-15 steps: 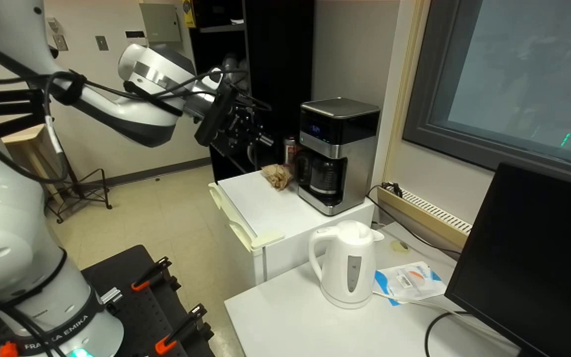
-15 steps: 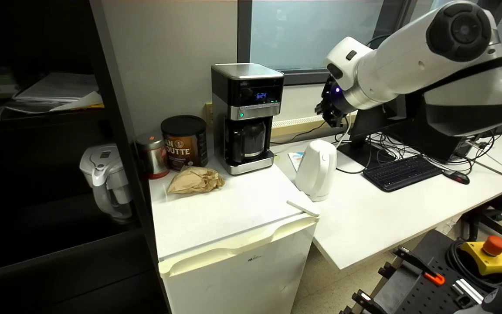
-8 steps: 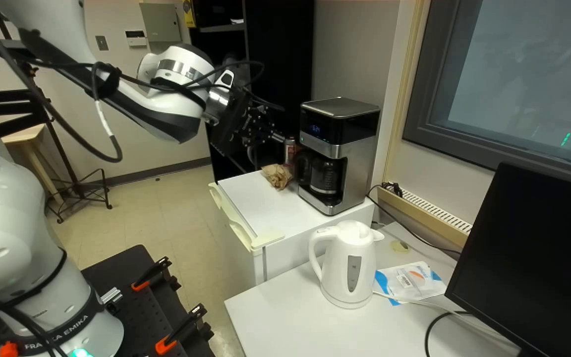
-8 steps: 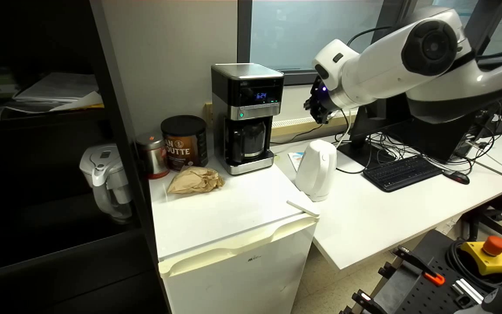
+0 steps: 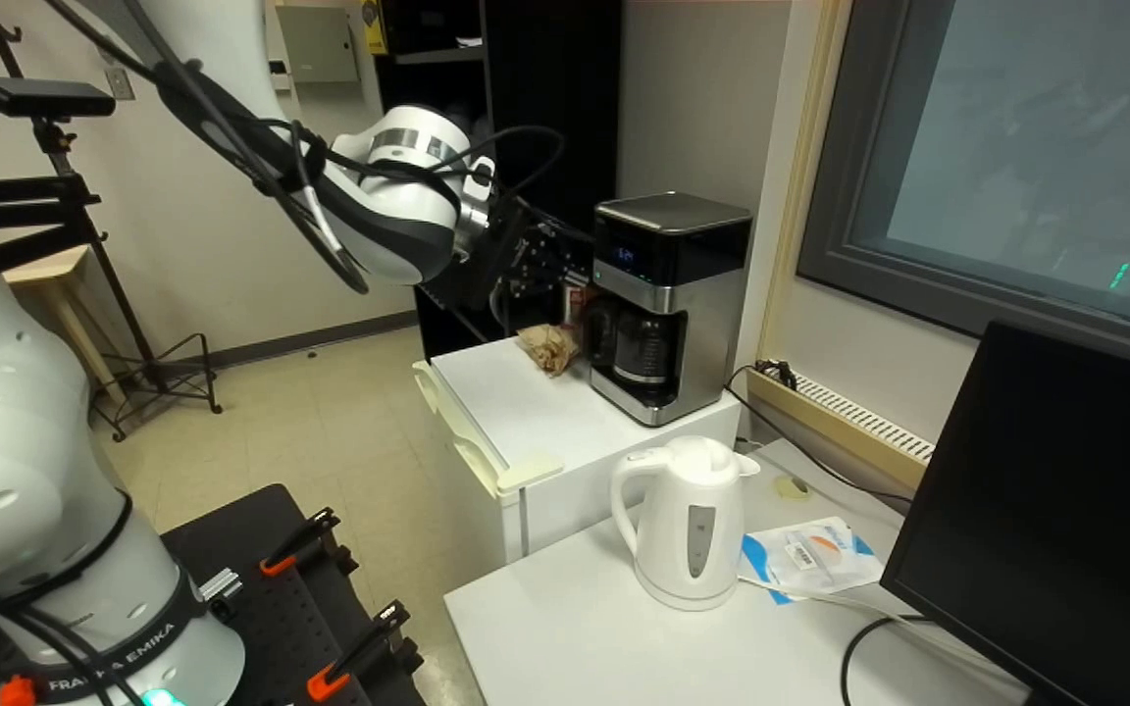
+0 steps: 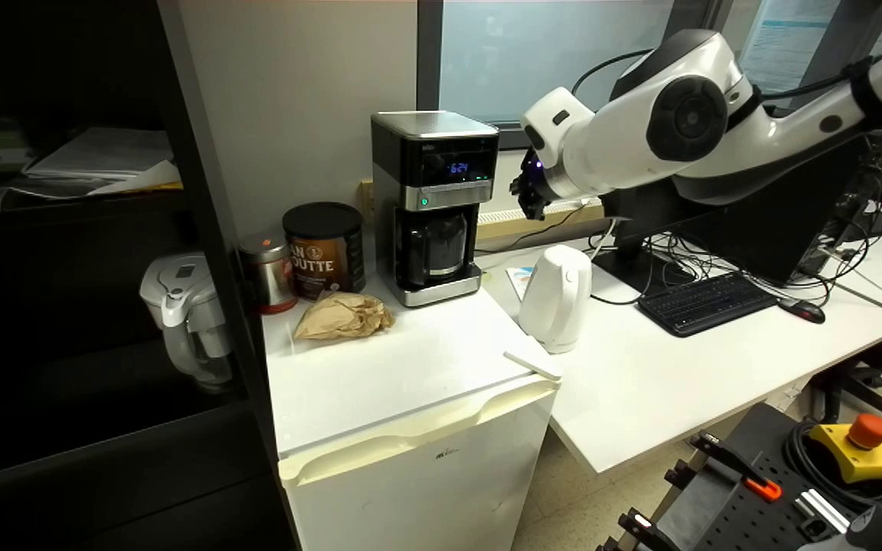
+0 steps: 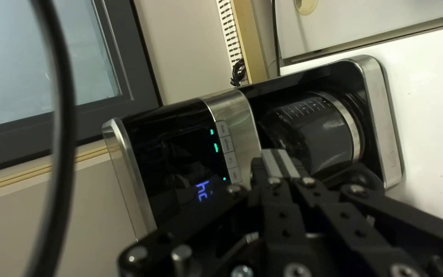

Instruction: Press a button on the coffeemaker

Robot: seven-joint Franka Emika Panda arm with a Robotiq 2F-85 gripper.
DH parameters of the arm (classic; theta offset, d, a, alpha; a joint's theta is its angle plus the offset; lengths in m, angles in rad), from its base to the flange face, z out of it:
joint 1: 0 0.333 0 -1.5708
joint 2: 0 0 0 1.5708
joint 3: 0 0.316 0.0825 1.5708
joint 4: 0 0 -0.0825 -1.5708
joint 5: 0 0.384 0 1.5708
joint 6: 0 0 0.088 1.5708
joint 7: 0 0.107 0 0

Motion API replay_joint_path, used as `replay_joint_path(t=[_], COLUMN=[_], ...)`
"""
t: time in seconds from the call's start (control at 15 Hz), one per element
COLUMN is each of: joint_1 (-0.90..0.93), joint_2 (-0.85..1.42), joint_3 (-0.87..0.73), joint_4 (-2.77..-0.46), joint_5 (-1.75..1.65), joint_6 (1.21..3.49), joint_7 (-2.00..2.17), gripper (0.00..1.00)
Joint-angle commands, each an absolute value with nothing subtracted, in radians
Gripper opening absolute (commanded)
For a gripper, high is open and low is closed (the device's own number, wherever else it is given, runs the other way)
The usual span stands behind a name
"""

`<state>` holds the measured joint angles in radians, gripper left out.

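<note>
The boxy black coffeemaker [image 5: 712, 319] with silver-grey bands stands on a white fridge; it also shows in an exterior view [image 6: 395, 172] and lies tilted in the wrist view [image 7: 171, 144]. Its blue display is lit. A row of small buttons [image 7: 227, 150] runs along its silver band, and a green-lit round button [image 6: 424, 201] sits at the band's left end. The dark carafe [image 7: 321, 134] is inside. My gripper [image 7: 280, 163] is shut and empty, its fingertips in front of the band and carafe and covering the band's lower part. It also shows in both exterior views [image 5: 580, 279] [image 6: 521, 195]. Contact cannot be told.
A white kettle [image 6: 556, 298] stands on the desk beside the fridge [image 6: 410, 367]. A brown paper bag [image 6: 345, 315], a coffee can [image 6: 324, 252] and a steel canister [image 6: 267, 272] are beside the coffeemaker. A monitor [image 5: 1046, 510] stands on the desk. A black shelf [image 6: 211, 229] borders the fridge.
The arm has moved steadily toward the coffeemaker, bringing the gripper closer to its front. The gripper stays at about the same height. The coffeemaker and other objects have not moved.
</note>
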<state>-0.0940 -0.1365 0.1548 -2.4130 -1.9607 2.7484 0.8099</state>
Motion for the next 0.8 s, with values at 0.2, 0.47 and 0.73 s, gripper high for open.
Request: replay_joint_path(t=[0.2, 0.47, 0.73], joint_1=[-0.098, -0.104, -0.107], joint_2=[0.008, 0.066, 0.115], joint_3=[0.148, 0.148, 0.146], joint_4=[-2.291, -2.241, -2.194], joint_5=[-2.089, -2.122, -2.125], joint_6=[2.684, 2.660, 2.645], joint_7=[0.968, 1.023, 1.047], gripper=[0.04, 0.04, 0.04])
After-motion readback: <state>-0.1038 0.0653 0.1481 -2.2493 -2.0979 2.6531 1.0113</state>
